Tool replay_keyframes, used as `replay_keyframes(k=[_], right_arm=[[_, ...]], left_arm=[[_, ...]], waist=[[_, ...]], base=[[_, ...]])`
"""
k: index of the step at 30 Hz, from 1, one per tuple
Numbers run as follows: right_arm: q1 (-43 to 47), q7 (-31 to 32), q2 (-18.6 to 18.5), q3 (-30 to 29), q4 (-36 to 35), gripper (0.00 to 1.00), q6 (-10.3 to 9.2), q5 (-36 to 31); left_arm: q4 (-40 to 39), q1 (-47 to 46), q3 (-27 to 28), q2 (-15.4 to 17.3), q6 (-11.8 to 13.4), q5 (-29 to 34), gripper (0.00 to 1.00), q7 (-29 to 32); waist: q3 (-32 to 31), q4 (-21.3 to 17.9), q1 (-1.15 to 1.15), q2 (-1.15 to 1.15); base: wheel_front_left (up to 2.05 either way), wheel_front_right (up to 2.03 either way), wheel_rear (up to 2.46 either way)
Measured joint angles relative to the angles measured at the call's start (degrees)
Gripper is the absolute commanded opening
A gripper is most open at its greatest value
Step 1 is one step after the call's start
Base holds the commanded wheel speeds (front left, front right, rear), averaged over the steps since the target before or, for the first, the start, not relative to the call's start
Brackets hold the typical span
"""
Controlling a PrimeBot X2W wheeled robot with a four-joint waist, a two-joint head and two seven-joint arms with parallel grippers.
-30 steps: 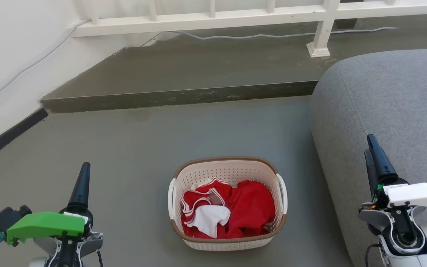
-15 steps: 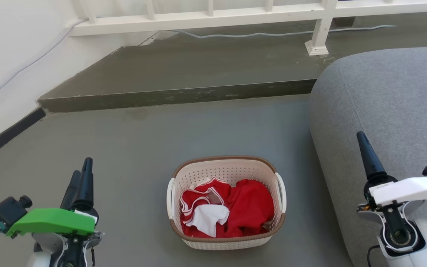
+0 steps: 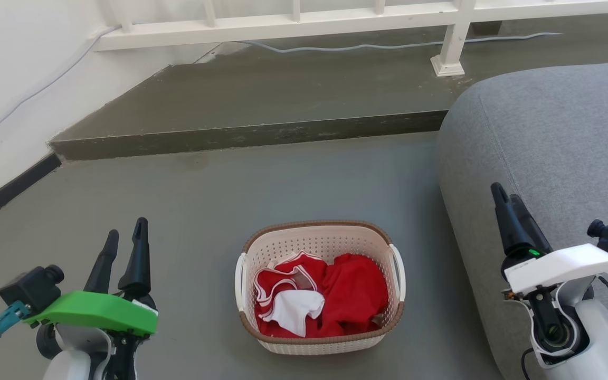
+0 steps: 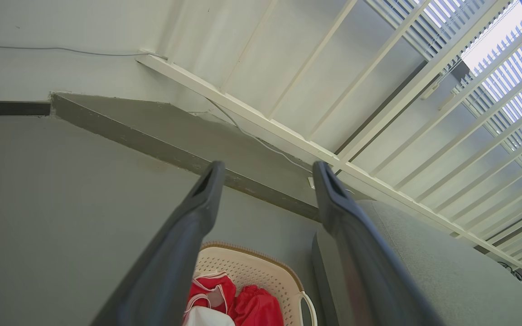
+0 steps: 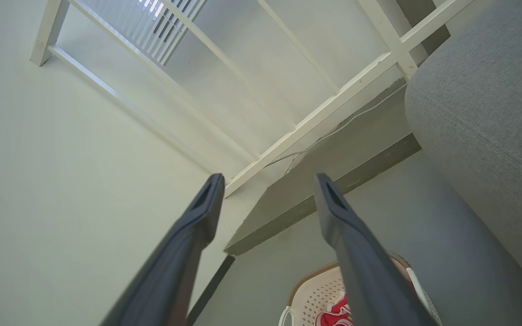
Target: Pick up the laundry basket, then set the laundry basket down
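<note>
Basket (image 3: 325, 244) is sitting on the floor (image 3: 203, 211), low centre in the head view, near the sofa (image 3: 547, 148) on its right. It is not lifted yet. Red and white clothes (image 3: 357, 295) are lying inside it.

Both grippers are being held open and empty:
- left gripper (image 3: 126, 230): fingers are showing apart in the head view and the left wrist view, nothing between them.
- right gripper (image 3: 505, 194): fingers are showing apart in the right wrist view. In the head view they are overlapping, in front of the sofa edge.

Key relation: the basket is being flanked by the two grippers, inboard of each and well apart from both. Neither arm is being judged clearly nearer. The long axis seems to be running left-right, with left handle (image 3: 239, 282) and right handle (image 3: 399, 277) each facing its own gripper. In both wrist views the basket is showing at the bottom edge, by the finger roots, so the fingers are being pointed past it, not at it.

Judgement: the approach is being run. Both grippers are needing to be tilted down and brought inward to the handles. Clearance is looking tighter on the right, where the sofa is close.
</note>
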Motion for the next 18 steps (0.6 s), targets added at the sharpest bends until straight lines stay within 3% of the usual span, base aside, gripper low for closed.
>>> replay_keyframes(k=[18], right_arm=[[0.0, -3.6, 0.0, 2.8, 0.1, 1.00, -0.56, -13.0]], left_arm=[[-1.6, -0.1, -1.1, -1.3, 0.0, 14.8, 1.00, -3.9]], waist=[[0.0, -0.4, 0.00, 0.00]], base=[[0.00, 0.00, 0.00]])
